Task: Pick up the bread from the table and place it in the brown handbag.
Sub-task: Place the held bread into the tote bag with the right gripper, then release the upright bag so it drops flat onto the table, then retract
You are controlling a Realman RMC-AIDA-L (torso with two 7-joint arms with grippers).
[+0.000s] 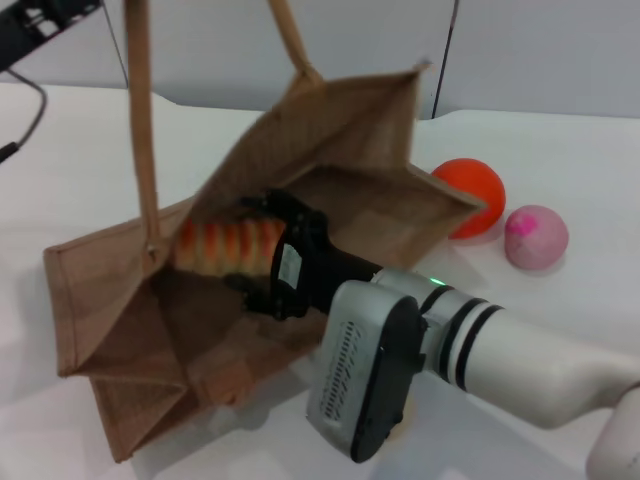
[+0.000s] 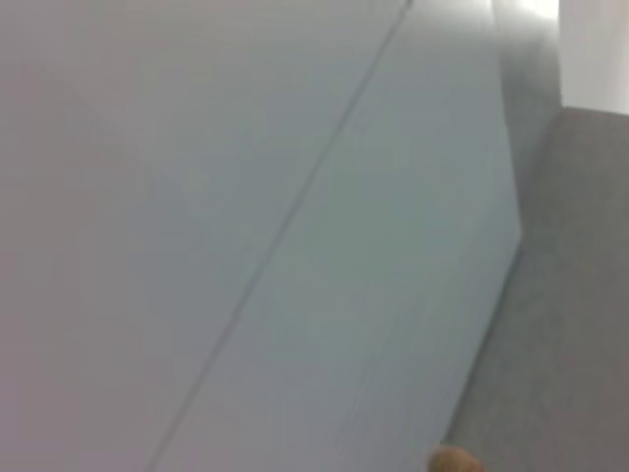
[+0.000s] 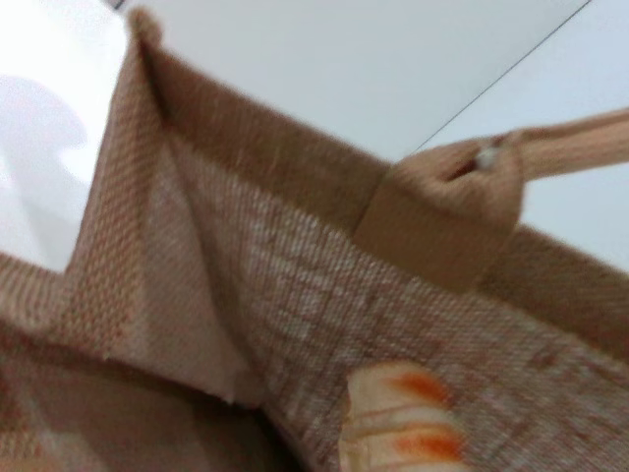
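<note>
The brown handbag (image 1: 350, 130) lies on the white table (image 1: 90, 170) with its mouth open toward me. One handle (image 1: 140, 120) is pulled straight up out of the picture. My right gripper (image 1: 250, 250) is inside the bag, opening around the bread (image 1: 215, 245), an orange and cream striped loaf just above the bag's lower wall. In the right wrist view the bread's end (image 3: 398, 433) shows against the woven bag wall (image 3: 295, 295). My left gripper is out of view; only a dark part of that arm (image 1: 35, 25) shows at the top left.
An orange ball (image 1: 472, 195) and a round pink-beige lump (image 1: 536, 236) lie on the table right of the bag. The left wrist view shows only a grey wall (image 2: 295, 197) and a small tan bit (image 2: 454, 460).
</note>
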